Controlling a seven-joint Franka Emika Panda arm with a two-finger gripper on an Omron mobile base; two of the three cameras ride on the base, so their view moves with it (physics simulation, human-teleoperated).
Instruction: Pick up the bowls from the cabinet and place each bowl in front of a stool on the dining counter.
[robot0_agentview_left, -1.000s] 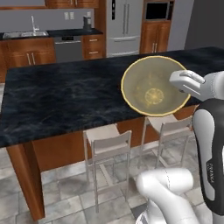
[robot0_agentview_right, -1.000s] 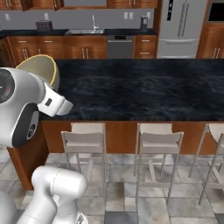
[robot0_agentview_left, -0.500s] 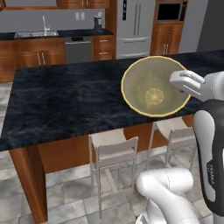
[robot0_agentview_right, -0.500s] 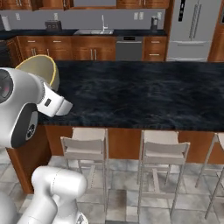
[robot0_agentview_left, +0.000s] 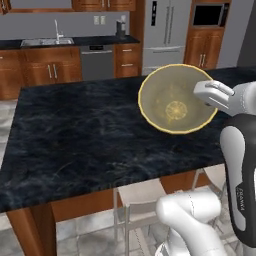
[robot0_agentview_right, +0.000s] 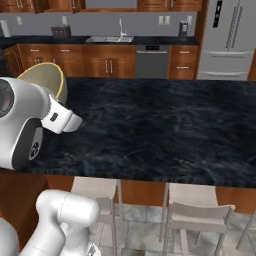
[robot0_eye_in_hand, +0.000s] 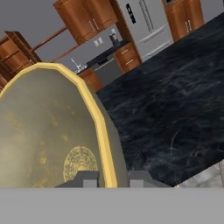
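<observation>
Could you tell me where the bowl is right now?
The bowl is held by its rim in the gripper, tipped on its side in the air over the near right part of the dining counter, above the stools.

Home kitchen, steel fridge (robot0_agentview_left: 165, 32), sink (robot0_agentview_right: 109, 39), dishwasher (robot0_agentview_left: 99, 62), marble dining counter (robot0_agentview_left: 85, 135), stools (robot0_agentview_right: 196, 212)

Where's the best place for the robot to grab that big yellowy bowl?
By its thin yellow rim, the way the claw has it now: one finger inside the bowl, one outside, pinching the wall. The bowl is too wide to grab across, and tipped on its side, so the edge is probably the only part that fits.
</observation>
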